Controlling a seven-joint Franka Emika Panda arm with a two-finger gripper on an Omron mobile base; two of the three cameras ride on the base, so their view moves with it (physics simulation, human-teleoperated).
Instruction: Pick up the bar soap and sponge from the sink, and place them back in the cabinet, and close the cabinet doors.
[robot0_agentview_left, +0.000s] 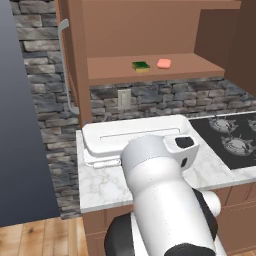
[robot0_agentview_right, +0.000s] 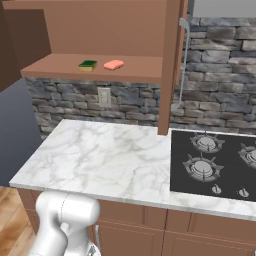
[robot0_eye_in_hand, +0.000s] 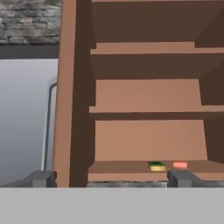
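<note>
Sponge & bar soap sit on cabinet shelf, so only doors remain; gripper spread wide w/ nothing held, facing door edge.

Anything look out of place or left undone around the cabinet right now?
Nothing is spilled or askew. The sponge and bar soap lie side by side, apart, on the cabinet shelf. The one thing off: the cabinet doors stand open, so closing them remains. The claw is open and empty.
</note>
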